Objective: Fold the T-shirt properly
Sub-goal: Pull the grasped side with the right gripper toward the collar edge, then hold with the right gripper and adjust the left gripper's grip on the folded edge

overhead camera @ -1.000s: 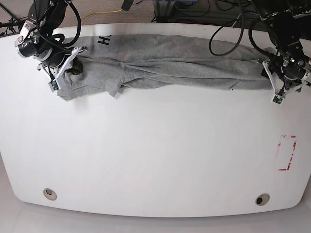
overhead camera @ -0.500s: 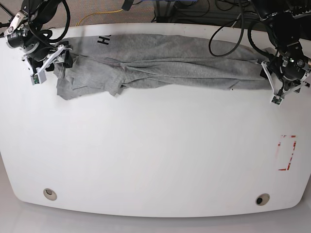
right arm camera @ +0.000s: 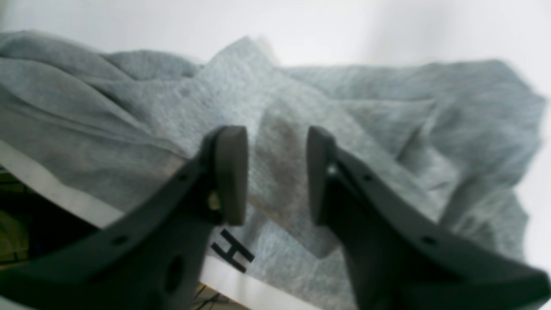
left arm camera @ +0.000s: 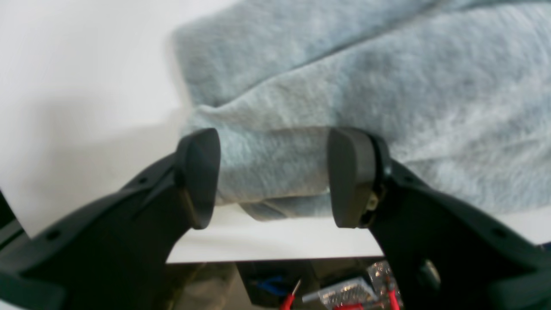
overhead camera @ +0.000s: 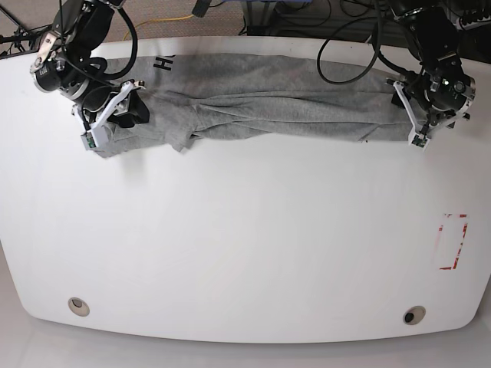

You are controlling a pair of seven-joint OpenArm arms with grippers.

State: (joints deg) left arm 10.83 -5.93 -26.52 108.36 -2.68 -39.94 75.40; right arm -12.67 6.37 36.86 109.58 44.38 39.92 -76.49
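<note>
The heather-grey T-shirt (overhead camera: 268, 96) lies bunched in a long band across the back of the white table (overhead camera: 245, 230). The black letter "H" (overhead camera: 163, 63) shows at its upper left. My left gripper (overhead camera: 418, 132) is at the shirt's right end. In the left wrist view it (left arm camera: 275, 176) is open, with the shirt's edge (left arm camera: 267, 168) well below the pads. My right gripper (overhead camera: 100, 132) is over the crumpled left end. In the right wrist view it (right arm camera: 271, 172) is open well above the cloth (right arm camera: 344, 107), near the letter "H" (right arm camera: 232, 254).
A red-outlined rectangle (overhead camera: 453, 241) is marked on the table at the right. Two round fittings (overhead camera: 78, 306) (overhead camera: 414, 315) sit near the front edge. Cables and a yellow cord (overhead camera: 165, 23) lie behind the table's back edge, close to the shirt.
My right gripper swung out to the left, then came back right over the shirt's left end. My left gripper shifted up and left over the shirt's right end.
</note>
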